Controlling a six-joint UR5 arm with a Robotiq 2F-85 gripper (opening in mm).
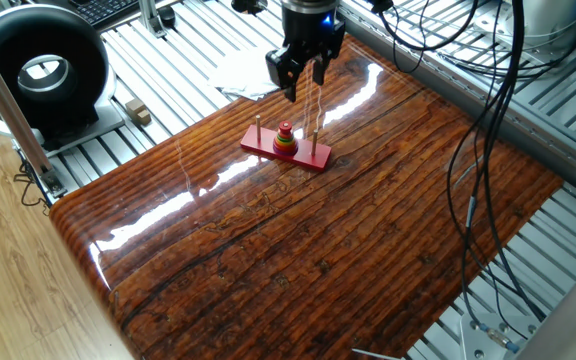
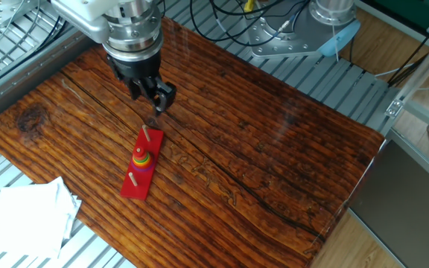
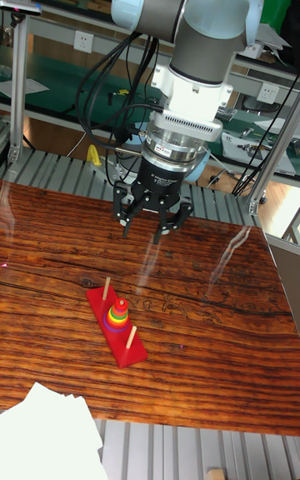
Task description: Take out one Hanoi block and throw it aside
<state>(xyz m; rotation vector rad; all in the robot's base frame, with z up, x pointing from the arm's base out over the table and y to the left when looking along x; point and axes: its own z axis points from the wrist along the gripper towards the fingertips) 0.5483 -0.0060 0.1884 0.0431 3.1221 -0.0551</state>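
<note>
Hanging in the air above the table [image 1: 298, 250], the gripper [image 1: 301, 72] holds nothing, and its two fingers stand about half open, pointing down. It is not over the tower; it is a little behind it, toward the far edge of the wooden top, and clearly higher than the pegs. In the other fixed view the gripper [image 2: 155, 97] is just beyond the end of the red base [image 2: 141, 173], and in the tall fixed view the gripper [image 3: 143, 226] is above and behind the base [image 3: 117, 327]. The Hanoi block [image 1: 285, 128] sits at the very top of the small stack, on the middle peg, with the yellow and green discs [image 1: 285, 144] under it. The two outer pegs [image 3: 106, 289] are bare. In the tall fixed view the Hanoi block [image 3: 120, 304] is also on top of the stack. Some white paper [image 2: 32, 216] lies off the wooden top, near one corner. As I judge it, the task is only at its beginning: the small ring is not yet grasped, nothing is lifted, and no piece lies aside on the table. What is left is to bring the gripper over the middle peg, lower it, close on the ring, pull it straight up off the peg and then drop it away from the base.
</note>
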